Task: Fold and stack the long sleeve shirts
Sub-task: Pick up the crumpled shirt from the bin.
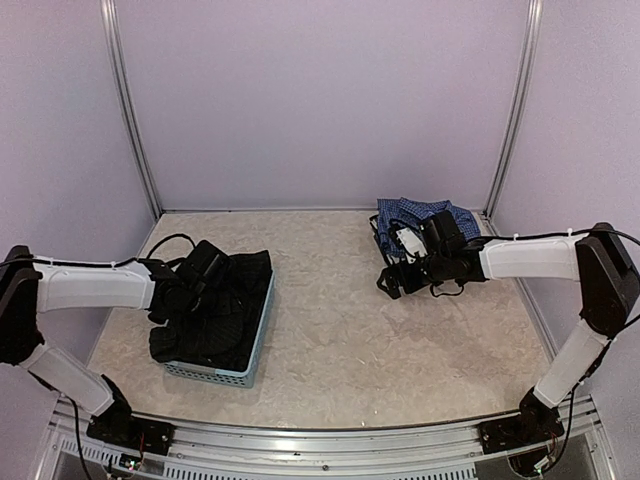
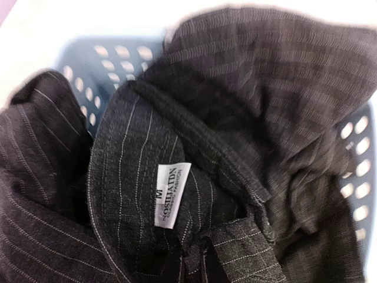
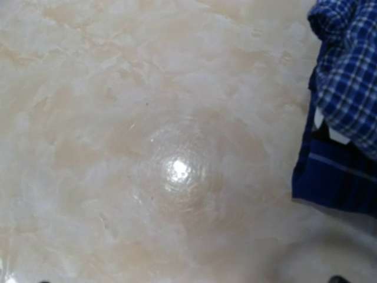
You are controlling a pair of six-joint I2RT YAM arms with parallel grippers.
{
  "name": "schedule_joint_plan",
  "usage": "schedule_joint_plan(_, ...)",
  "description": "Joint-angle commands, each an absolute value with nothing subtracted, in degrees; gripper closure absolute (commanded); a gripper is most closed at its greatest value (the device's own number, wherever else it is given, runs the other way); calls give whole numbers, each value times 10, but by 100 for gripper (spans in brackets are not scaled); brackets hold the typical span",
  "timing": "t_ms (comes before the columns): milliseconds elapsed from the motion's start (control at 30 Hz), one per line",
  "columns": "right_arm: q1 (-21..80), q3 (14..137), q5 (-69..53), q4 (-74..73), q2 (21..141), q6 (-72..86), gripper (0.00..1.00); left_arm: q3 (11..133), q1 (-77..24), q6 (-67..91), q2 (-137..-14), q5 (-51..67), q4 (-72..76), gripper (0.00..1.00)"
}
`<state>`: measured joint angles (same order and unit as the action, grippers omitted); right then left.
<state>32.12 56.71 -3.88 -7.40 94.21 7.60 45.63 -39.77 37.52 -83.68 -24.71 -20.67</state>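
Marble tabletop (image 1: 340, 340): left fingers (image 1: 172, 298) clenched in black shirt (image 1: 240, 290); right fingers (image 1: 386, 284) released beside blue shirt (image 1: 425, 212).

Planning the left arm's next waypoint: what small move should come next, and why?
Probably raise the left pincer straight up a little. It looks shut on the black shirt near its collar label, and that shirt lies bunched inside the basket, so it must clear the rim before folding.
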Motion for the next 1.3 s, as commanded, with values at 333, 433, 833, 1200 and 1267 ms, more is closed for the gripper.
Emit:
schedule_joint_plan(333, 329, 543, -42, -76, 896, 88, 0, 627, -401, 295, -765, -239, -229, 100)
schedule_joint_plan(433, 329, 540, -41, -74, 895, 89, 0, 652, -400, 282, -754, -231, -225, 100)
schedule_joint_plan(833, 329, 540, -45, -76, 886, 109, 0, 900, -401, 226, -815, -115, -206, 100)
schedule_joint_plan(1200, 281, 542, -10, -126, 799, 159, 1, 1132, -481, 229, -953, 76, -143, 100)
schedule_joint_plan(1267, 265, 541, 2, -140, 780, 169, 1, 1153, -500, 227, -980, 94, -138, 100)
